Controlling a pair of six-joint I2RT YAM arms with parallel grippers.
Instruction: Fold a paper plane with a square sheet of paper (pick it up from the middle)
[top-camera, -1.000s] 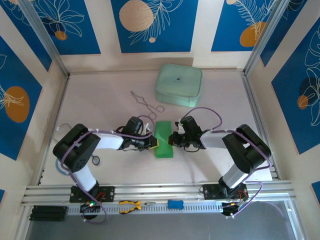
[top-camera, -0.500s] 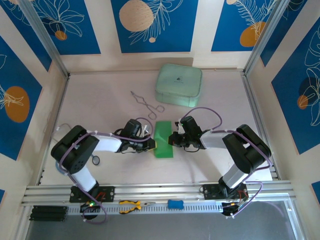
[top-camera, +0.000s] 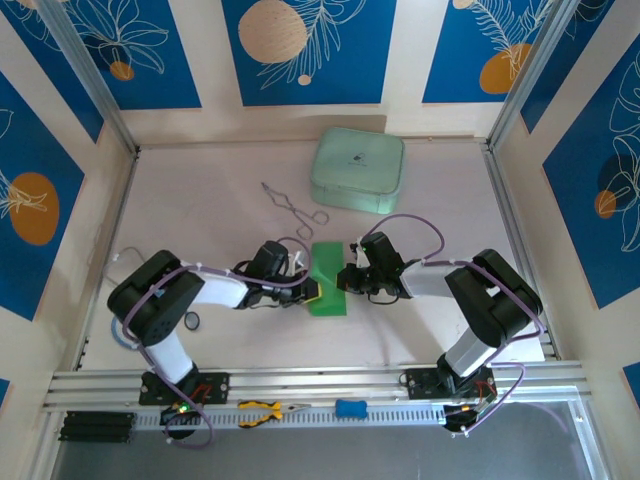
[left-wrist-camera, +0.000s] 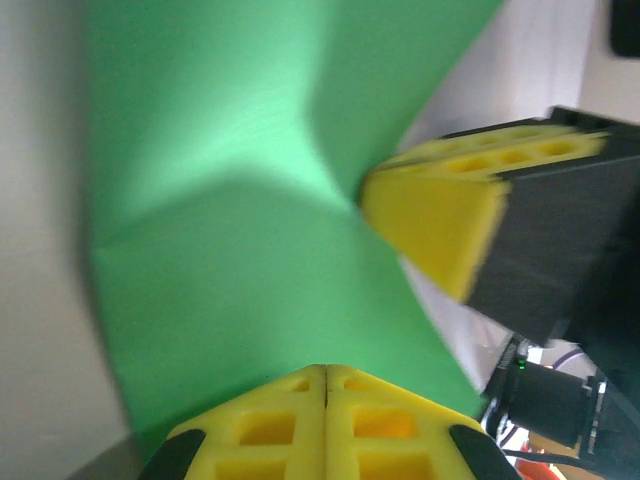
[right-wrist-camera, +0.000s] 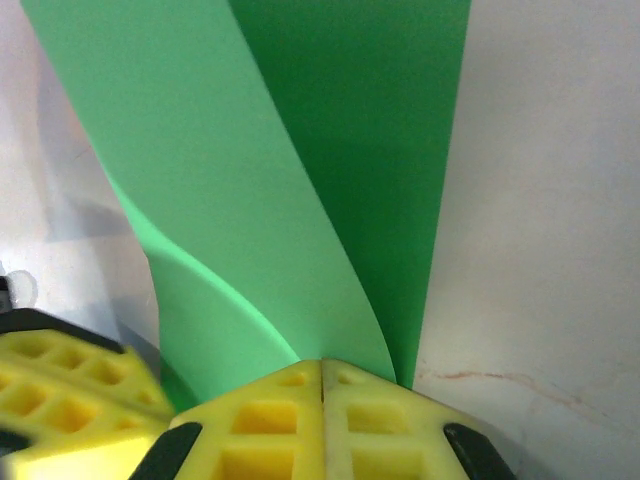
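Observation:
The square sheet of paper (top-camera: 328, 272) is bright green and lies folded into a narrow strip on the table between the two arms. My left gripper (top-camera: 312, 291) is shut, its yellow tips (left-wrist-camera: 326, 368) resting on the paper (left-wrist-camera: 250, 230) at its near left edge. My right gripper (top-camera: 344, 279) is shut too, tips (right-wrist-camera: 322, 362) against the strip's right side, where a lighter upper flap (right-wrist-camera: 230, 220) curls up over the darker layer (right-wrist-camera: 390, 150). The right gripper's fingers (left-wrist-camera: 430, 225) touch the paper's far edge in the left wrist view. I cannot tell whether either gripper pinches the paper.
A pale mint-green rounded case (top-camera: 357, 170) sits at the back. Thin metal tongs (top-camera: 292, 208) lie behind the left gripper. A small ring (top-camera: 190, 321) lies by the left arm. Yellow-handled pliers (top-camera: 262, 409) and a blue piece (top-camera: 350, 408) rest on the front rail.
The left gripper has slid a little to the right and nearer, onto the paper's left edge. The right gripper and the paper have stayed put.

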